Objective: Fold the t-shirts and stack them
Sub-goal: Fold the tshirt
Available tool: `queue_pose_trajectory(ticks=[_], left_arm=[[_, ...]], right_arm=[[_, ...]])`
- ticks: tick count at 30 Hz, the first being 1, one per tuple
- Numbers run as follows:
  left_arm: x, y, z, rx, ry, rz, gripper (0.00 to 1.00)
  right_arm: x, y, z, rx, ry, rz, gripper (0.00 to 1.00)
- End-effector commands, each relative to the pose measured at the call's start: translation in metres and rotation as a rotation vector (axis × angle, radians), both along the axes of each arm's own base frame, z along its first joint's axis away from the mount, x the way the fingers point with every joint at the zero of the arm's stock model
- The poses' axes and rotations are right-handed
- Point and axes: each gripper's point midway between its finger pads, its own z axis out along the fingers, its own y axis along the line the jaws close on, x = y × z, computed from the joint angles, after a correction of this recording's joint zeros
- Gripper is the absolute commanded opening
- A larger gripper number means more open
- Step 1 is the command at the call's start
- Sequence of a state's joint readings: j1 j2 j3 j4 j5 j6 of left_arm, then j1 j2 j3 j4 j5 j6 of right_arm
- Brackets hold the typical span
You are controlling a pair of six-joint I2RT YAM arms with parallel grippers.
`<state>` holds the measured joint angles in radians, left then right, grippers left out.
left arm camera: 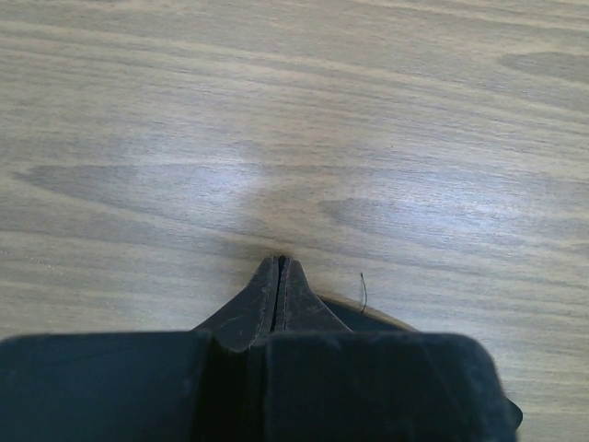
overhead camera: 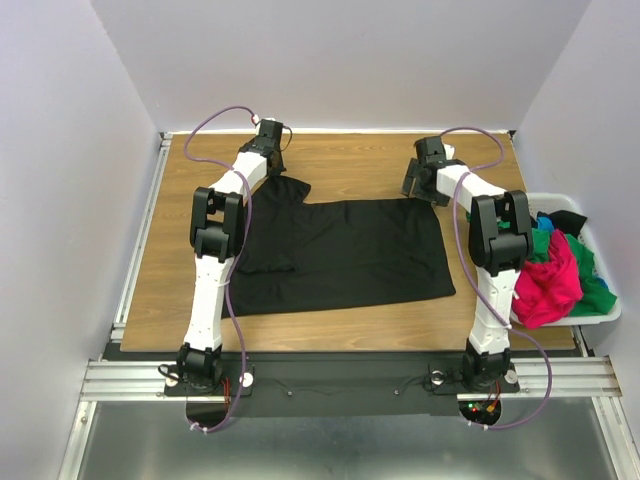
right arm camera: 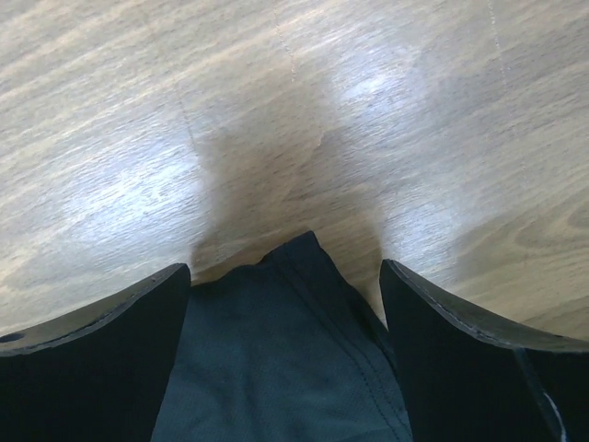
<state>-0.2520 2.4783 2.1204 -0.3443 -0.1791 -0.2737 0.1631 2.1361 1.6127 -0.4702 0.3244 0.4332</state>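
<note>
The large black t-shirt (overhead camera: pixel 340 250) lies spread flat on the wooden table. My left gripper (overhead camera: pixel 273 165) is at its far left corner, where the sleeve peaks up toward it. In the left wrist view its fingertips (left arm camera: pixel 279 264) are pressed shut, with black cloth (left arm camera: pixel 377 320) showing just under them. My right gripper (overhead camera: pixel 413 185) is at the shirt's far right corner. It is open (right arm camera: pixel 283 269), and the hemmed corner of the shirt (right arm camera: pixel 294 350) lies between the fingers, untouched. Magenta (overhead camera: pixel 552 285), green (overhead camera: pixel 592 268) and black (overhead camera: pixel 566 220) shirts are piled in the basket.
The white plastic basket (overhead camera: pixel 600 318) stands off the table's right edge beside my right arm. A metal rail (overhead camera: pixel 140 240) runs along the table's left edge. Bare wood shows behind the shirt and along its near edge.
</note>
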Motion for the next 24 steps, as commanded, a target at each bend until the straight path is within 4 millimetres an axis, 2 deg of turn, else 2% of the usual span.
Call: queue_pose_trajectory(ticks=[1,3,6,15,22,23,24], left_arm=[[-0.002,-0.003,0.043,-0.008,-0.054,-0.023,0.00],[-0.002,-0.002,0.043,-0.006,-0.052,-0.024,0.00],[-0.003,-0.002,0.041,0.001,-0.050,-0.024,0.00],[-0.005,-0.002,0.051,0.001,-0.069,-0.037,0.00],[-0.007,0.000,0.053,0.009,-0.071,-0.040,0.00],[-0.008,-0.001,0.057,0.005,-0.076,-0.042,0.00],[-0.009,-0.001,0.060,0.004,-0.079,-0.046,0.00]], right_arm=[[0.006,-0.005,-0.006,-0.027,-0.002,-0.012,0.89],[0.006,-0.001,-0.013,-0.011,0.011,-0.007,0.83],[0.006,0.000,-0.013,-0.002,0.010,-0.004,0.74],[0.008,-0.011,-0.010,-0.063,0.004,-0.022,0.42],[0.008,-0.012,-0.018,-0.079,0.025,0.001,0.40],[0.008,-0.013,-0.019,-0.081,0.027,0.005,0.36],[0.008,-0.012,-0.017,-0.080,0.025,0.009,0.21]])
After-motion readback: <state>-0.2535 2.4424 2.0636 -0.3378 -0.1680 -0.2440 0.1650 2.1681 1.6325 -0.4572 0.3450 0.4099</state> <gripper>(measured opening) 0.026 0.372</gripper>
